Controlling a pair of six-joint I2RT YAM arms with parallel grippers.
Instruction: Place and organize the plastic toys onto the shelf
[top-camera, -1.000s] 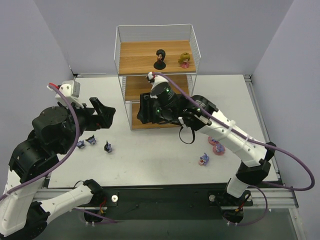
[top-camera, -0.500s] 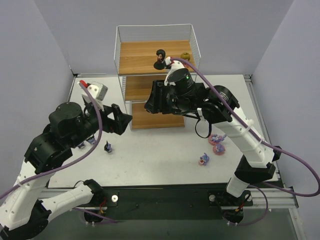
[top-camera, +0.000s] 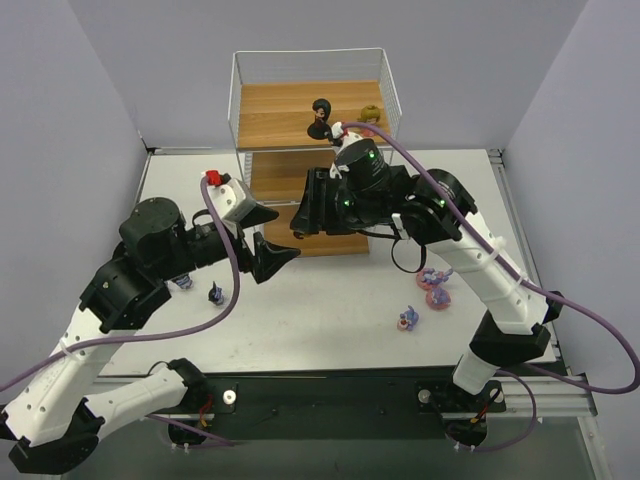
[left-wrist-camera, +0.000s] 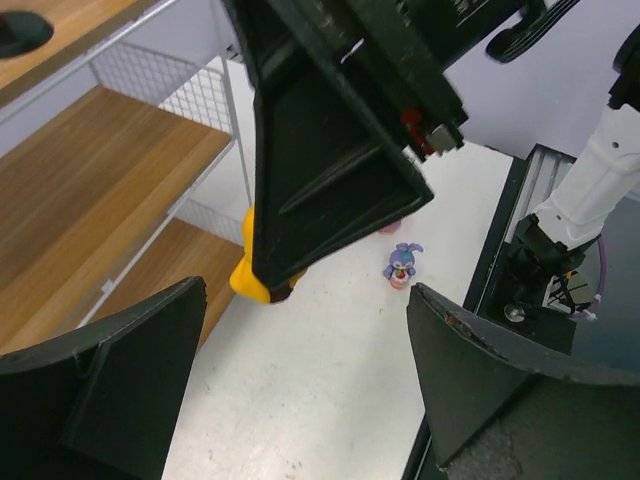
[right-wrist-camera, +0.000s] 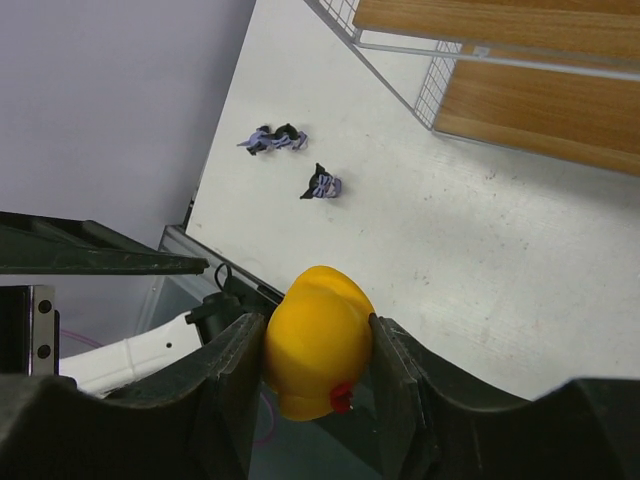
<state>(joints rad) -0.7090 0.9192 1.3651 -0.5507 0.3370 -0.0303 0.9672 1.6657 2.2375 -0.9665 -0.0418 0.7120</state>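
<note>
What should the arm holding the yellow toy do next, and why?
Probably hold the yellow toy still for the left gripper to close on it, then let go. The right fingers grip it just in front of the shelf, and the open left gripper is moving towards it.

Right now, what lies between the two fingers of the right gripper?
A yellow toy, clamped between the fingers of the right gripper. The right wrist view shows it clearly; the left wrist view shows only part of it.
</note>
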